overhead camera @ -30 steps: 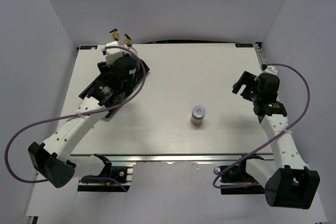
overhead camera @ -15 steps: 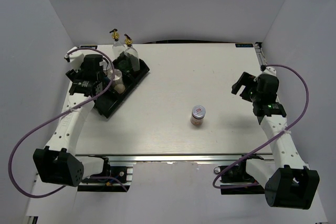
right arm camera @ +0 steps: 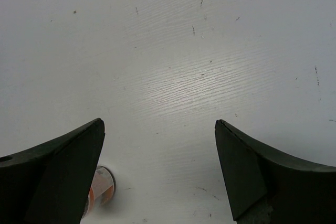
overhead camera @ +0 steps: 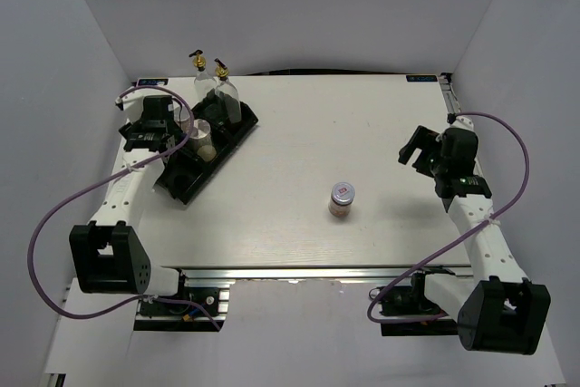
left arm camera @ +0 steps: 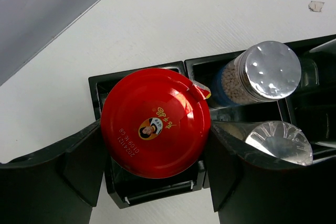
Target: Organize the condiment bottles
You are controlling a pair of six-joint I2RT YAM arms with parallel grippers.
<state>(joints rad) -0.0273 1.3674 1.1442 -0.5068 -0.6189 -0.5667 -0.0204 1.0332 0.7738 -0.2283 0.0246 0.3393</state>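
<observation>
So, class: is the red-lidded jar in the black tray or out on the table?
Neither yet. The left wrist view shows the red-lidded jar held above an end compartment of the black tray, between the left gripper's fingers.

Tray (overhead camera: 178, 189) at table's (overhead camera: 362, 124) far-left; two cruets (overhead camera: 227, 95) at its far end, shaker (overhead camera: 203, 139) and jar (left arm camera: 155, 121) nearer. Lone jar (overhead camera: 342, 198) stands mid-table, right of tray.

Two cruets (overhead camera: 217, 88), one shaker (overhead camera: 203, 138), three jars (overhead camera: 342, 198), one tray (overhead camera: 237, 133).
</observation>
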